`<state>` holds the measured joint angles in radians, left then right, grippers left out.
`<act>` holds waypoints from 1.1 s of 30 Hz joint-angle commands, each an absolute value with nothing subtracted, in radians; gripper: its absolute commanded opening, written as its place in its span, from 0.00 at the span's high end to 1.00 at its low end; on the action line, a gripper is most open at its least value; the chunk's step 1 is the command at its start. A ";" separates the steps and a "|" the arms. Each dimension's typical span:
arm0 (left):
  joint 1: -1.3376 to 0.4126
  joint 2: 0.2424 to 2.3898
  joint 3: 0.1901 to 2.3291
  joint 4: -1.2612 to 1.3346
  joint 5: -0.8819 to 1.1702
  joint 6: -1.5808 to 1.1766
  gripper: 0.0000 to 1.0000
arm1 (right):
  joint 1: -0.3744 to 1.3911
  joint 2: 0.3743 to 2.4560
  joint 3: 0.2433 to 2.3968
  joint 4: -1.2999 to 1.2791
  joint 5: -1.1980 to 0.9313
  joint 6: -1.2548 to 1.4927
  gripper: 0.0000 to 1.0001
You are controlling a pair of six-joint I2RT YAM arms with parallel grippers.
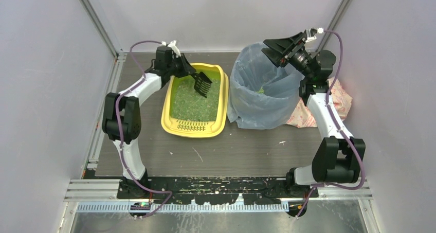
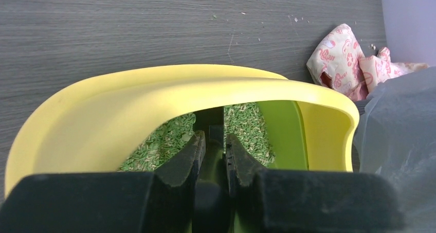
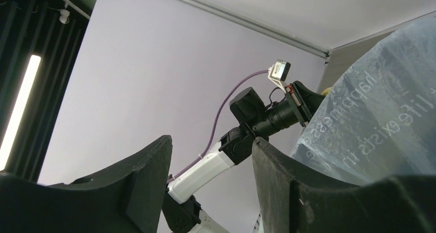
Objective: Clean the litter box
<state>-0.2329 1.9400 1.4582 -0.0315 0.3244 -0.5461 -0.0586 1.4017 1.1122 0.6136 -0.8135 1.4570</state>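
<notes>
Left pincer point(image 2: 212, 140): clamped on the black scoop's point(image 1: 202, 83) handle, scoop over the litter.
Right pincer point(image 3: 211, 145): jaws apart, empty, raised by the bin point(image 1: 257, 112).
Litter box point(image 1: 172, 127): on the desk point(image 1: 231, 156), just left of the bin, green litter inside.

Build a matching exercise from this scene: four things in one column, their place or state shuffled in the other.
1. litter box
2. scoop
3. right hand
4. patterned cloth

A. open, empty, up by the bin
B. crumpled to the right of the bin
C. clamped in the left hand
D. yellow, holding green litter

Pairs: 1-D, 2-C, 3-A, 4-B
</notes>
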 commanded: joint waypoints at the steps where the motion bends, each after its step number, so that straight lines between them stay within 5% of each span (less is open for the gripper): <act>1: -0.288 1.950 1.502 -0.072 0.327 -0.502 1.00 | -0.054 1.341 1.092 0.629 -0.823 1.432 0.36; 33: -0.302 1.944 1.252 0.471 0.638 -1.088 1.00 | -0.057 1.222 1.009 0.551 -0.827 1.387 0.36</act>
